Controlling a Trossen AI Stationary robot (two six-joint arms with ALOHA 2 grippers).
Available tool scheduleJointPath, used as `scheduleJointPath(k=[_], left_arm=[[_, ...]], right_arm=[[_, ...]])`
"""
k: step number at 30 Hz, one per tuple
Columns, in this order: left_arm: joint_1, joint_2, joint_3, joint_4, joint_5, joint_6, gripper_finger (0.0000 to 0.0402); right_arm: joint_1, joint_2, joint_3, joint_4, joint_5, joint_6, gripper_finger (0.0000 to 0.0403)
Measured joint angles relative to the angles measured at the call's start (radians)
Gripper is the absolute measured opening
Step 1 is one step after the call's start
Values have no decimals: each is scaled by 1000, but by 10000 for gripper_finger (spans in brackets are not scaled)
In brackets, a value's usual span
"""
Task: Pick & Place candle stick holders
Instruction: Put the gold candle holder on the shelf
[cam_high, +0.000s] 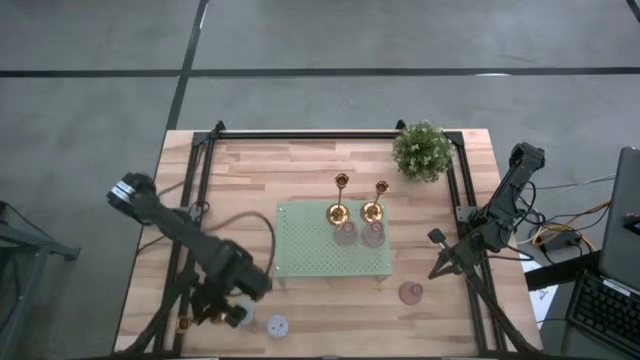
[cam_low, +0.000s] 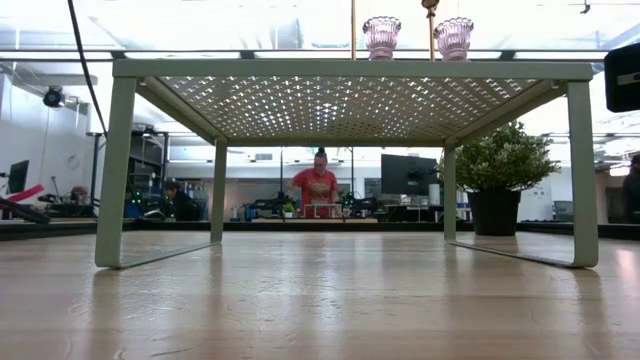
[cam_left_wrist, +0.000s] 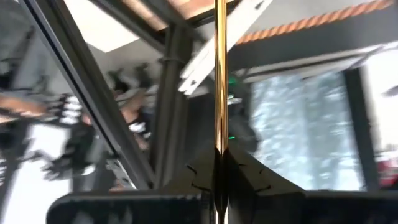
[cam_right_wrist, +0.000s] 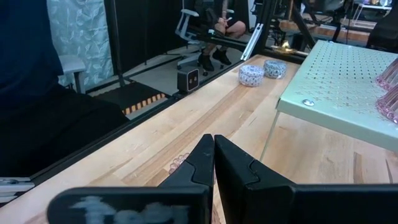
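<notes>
My left gripper (cam_high: 213, 312) is at the table's near left and is shut on a slim gold candle stick holder (cam_left_wrist: 219, 74). A gold end of it (cam_high: 183, 323) sticks out to the gripper's left. Two more gold holders (cam_high: 339, 208) (cam_high: 373, 208) and two clear pink cups (cam_high: 345, 234) (cam_high: 373, 236) stand on the green perforated rack (cam_high: 300, 250). A brownish-pink squat holder (cam_high: 411, 292) sits on the table by my right gripper (cam_high: 436, 268), which is shut and empty. Two pastel holders (cam_high: 277, 325) (cam_high: 246, 318) sit near the front edge. My left gripper pinches the gold holder's thin stem (cam_left_wrist: 219, 134) between its two fingers, which lie across the stem. The stem runs straight on past the fingertips. The gripper hides whether any part of the holder rests on the table.
A potted plant (cam_high: 422, 150) stands at the far right corner. A black frame rail (cam_high: 300, 134) runs along the table's far edge and down both sides. In the low view people sit at desks (cam_low: 318, 190) beyond the table. Bare wood lies under and in front of the rack.
</notes>
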Motion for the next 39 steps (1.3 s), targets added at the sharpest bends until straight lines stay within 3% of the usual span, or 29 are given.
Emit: scheduleJointPath(k=[9,17,22,30,39], left_arm=[[199,-178,40,19,-82,-182,22],[415,-249,40,97,-131,-163,22],[496,-249,40,186,-92,-180,22],[549,-247,39,276,-2,-372,22],[653,-248,39,459,6,-550,22]], right_arm=[[0,0,0,0,0,1,8],[0,0,0,0,0,0,8],[0,0,0,0,0,0,8],[0,0,0,0,0,0,8],[0,0,0,0,0,0,8]])
